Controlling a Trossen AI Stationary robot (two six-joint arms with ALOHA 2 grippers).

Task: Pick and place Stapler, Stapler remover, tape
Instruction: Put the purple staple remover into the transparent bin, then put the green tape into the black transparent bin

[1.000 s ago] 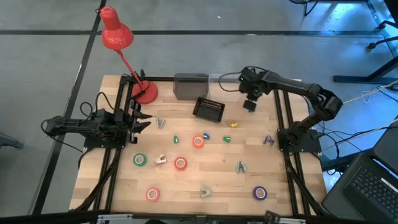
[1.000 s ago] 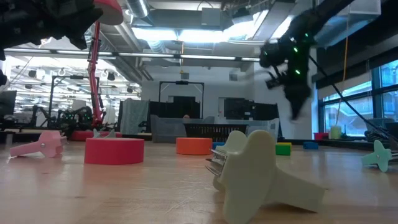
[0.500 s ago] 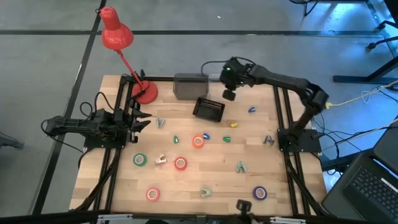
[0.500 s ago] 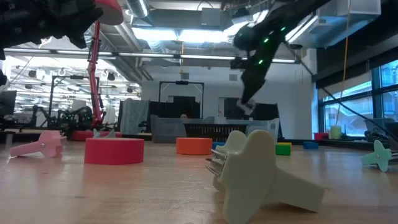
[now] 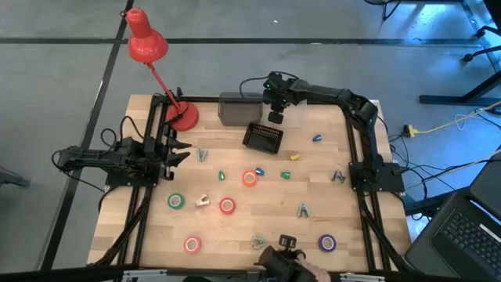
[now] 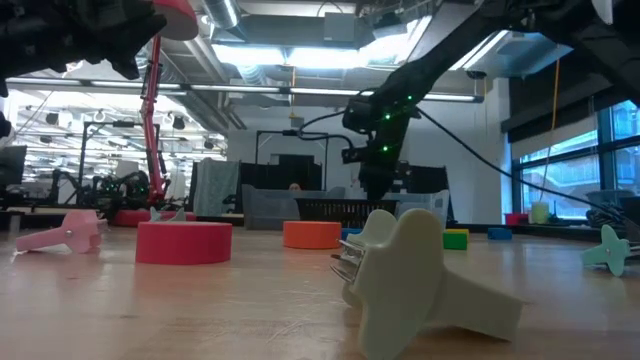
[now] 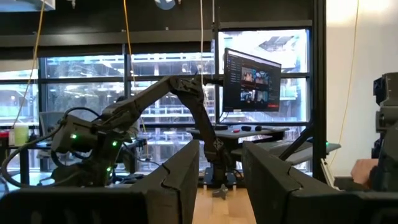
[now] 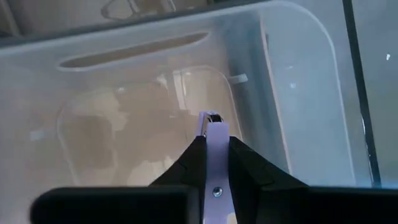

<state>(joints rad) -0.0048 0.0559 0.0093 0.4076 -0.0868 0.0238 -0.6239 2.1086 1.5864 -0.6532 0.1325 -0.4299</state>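
The table (image 5: 235, 227) holds a black basket (image 5: 263, 138) near its centre. At twelve o'clock from the basket the right gripper (image 5: 275, 117) hangs above a clear bin (image 8: 292, 93), fingers clamped on a pale purple stapler (image 8: 216, 146). The left gripper (image 5: 178, 153) waits at nine o'clock, fingers apart. Tape rolls lie toward six: green (image 5: 176, 201), red (image 5: 227, 206), purple (image 5: 326, 243)

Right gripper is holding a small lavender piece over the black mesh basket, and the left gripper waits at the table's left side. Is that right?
One thing is off. The right gripper holds the lavender piece over a clear plastic bin instead; the right wrist view shows its see-through floor and walls beneath. The left gripper does wait at the table's left side.
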